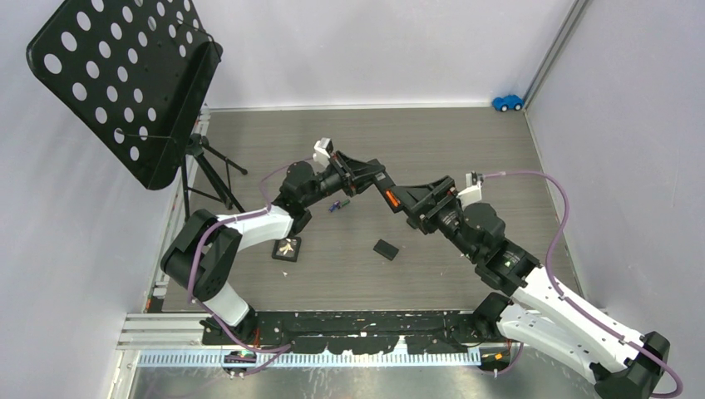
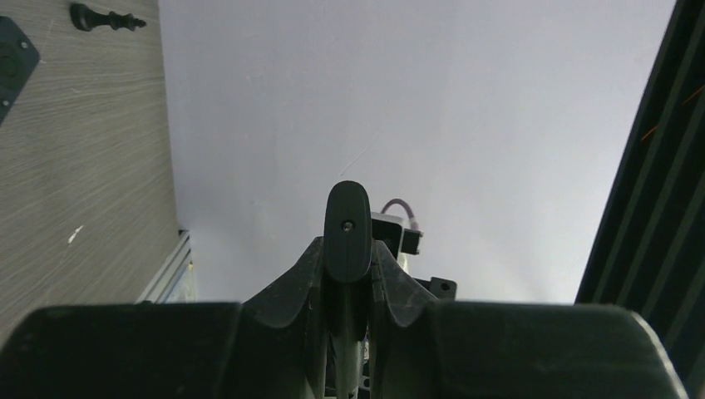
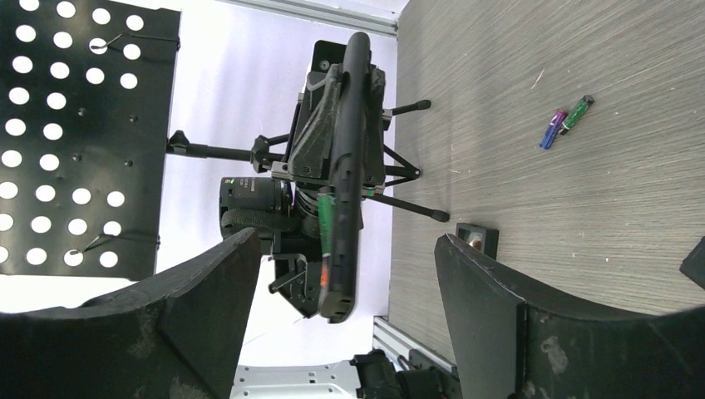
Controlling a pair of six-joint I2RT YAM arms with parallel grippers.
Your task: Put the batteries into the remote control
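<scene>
My left gripper (image 1: 349, 176) holds the black remote control (image 1: 370, 184) off the table, flat, shut on it. In the left wrist view the remote's rounded end (image 2: 347, 233) is clamped between the fingers. The right wrist view shows the remote (image 3: 347, 158) with a green and orange battery (image 3: 325, 223) lying in its open compartment. My right gripper (image 3: 345, 287) is open, one finger on each side of the remote's near end, touching neither side. Two loose batteries, one blue (image 3: 551, 130) and one green (image 3: 576, 114), lie side by side on the table (image 1: 337, 205).
A small black cover plate (image 1: 385, 248) lies on the table in front of the grippers. A black square tray (image 1: 287, 248) sits to the left. A perforated black music stand (image 1: 125, 83) on a tripod (image 1: 212, 170) stands at far left. A blue toy car (image 1: 507, 102) is in the back corner.
</scene>
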